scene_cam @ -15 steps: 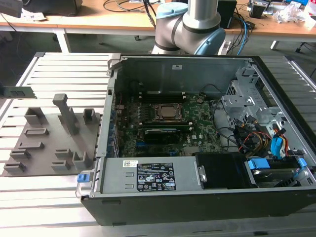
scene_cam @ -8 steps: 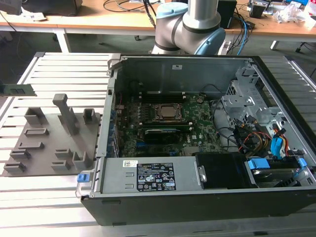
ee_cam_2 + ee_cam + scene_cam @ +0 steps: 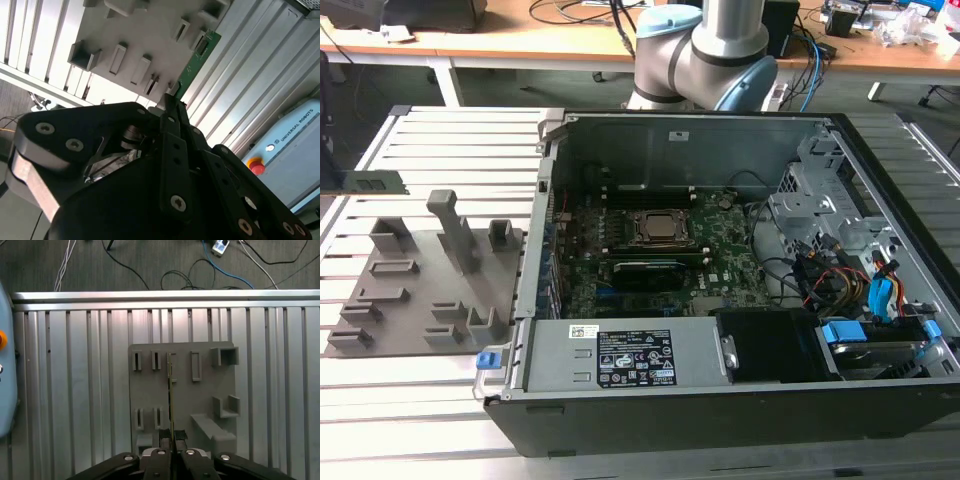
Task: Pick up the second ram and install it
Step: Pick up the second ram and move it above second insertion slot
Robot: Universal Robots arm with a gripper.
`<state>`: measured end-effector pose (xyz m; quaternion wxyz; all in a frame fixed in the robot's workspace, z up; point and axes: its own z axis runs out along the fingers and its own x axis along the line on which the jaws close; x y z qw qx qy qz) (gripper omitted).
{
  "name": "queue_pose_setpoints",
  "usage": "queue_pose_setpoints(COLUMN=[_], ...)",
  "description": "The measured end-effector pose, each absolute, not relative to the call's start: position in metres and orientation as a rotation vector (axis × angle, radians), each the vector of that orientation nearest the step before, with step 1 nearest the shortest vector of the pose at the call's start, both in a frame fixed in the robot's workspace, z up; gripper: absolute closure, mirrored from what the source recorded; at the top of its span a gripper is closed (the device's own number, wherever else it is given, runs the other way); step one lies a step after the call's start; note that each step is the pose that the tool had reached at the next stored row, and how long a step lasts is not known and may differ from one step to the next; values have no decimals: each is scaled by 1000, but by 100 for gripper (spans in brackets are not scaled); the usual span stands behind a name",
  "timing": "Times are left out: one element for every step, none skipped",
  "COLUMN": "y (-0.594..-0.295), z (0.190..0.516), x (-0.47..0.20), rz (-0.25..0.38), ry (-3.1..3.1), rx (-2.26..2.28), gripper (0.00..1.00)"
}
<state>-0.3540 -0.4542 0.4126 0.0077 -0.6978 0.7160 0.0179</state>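
The second ram [image 3: 195,62] is a thin green stick, and my gripper [image 3: 172,102] is shut on the middle of it. In the first wrist view the ram [image 3: 171,385] shows edge-on, running out from the gripper [image 3: 172,436] over the grey fixture plate [image 3: 202,395]. It hangs above the plate's slots, clear of them. In the exterior view the ram [image 3: 375,184] sits in the air at the far left, level, beyond the fixture plate [image 3: 415,300] and well away from the open computer case [image 3: 720,400].
The motherboard [image 3: 720,250] lies inside the case with the square CPU socket [image 3: 660,228] at its middle and a long black card [image 3: 648,272] in front of it. Cables and drive bays [image 3: 860,290] crowd the exterior view's right. Upright grey blocks [image 3: 450,228] stand on the fixture plate.
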Motion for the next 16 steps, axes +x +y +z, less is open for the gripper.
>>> queue_pose_setpoints(y=[-454,-454,-454,-454,-454,-454,-454,-454,-454,-454,-454,-454,-454,-454,-454,-454], z=[413,413,413,413,413,413,413,413,413,413,413,413,413,413,413,413], x=[-351,-348,-344,-342,-336,-332,-327,-322,-317,-311,-306,-303,-301,-298,-296,-294], rz=[56,56,56,56,56,56,56,55,55,55,55,55,55,55,55,55], ry=[2239,2239,2239,2239,2239,2239,2239,2239,2239,2239,2239,2239,2239,2239,2239,2239], rx=[-2182,-2182,-2182,-2182,-2182,-2182,-2182,-2182,-2182,-2182,-2182,-2182,-2182,-2182,-2182,-2182], gripper=[86,86,86,86,86,86,86,86,86,86,86,86,86,86,86,86])
